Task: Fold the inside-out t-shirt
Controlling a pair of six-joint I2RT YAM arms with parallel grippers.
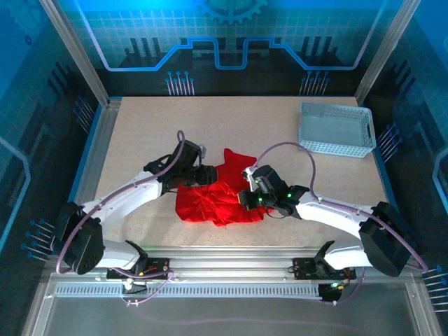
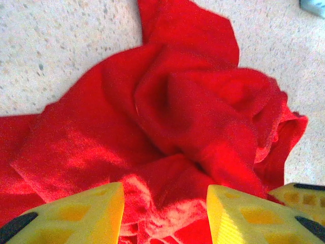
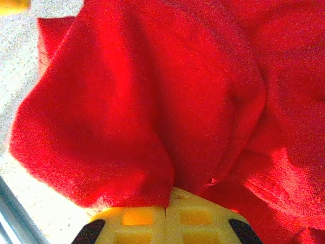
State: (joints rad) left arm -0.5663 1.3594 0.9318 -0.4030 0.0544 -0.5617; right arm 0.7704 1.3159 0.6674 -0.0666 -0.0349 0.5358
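1. Your red t-shirt (image 1: 213, 201) lies crumpled mid-bench (image 1: 140, 133).
2. Your right gripper (image 3: 167, 207) pinches a fold; your left gripper (image 2: 165, 203) stands released over it.
3. It looks soft, light and floppy: grasp hems or shoulders.

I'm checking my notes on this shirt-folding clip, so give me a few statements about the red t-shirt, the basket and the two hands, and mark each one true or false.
1. The red t-shirt lies flat and neatly folded. False: it sits in a crumpled heap on the table.
2. The right hand is shut on a fold of the red t-shirt. True.
3. The left hand is clamped on the cloth. False: its fingers stand apart over the shirt.
4. The white mesh basket stands apart from the shirt, at the table's far right. True.
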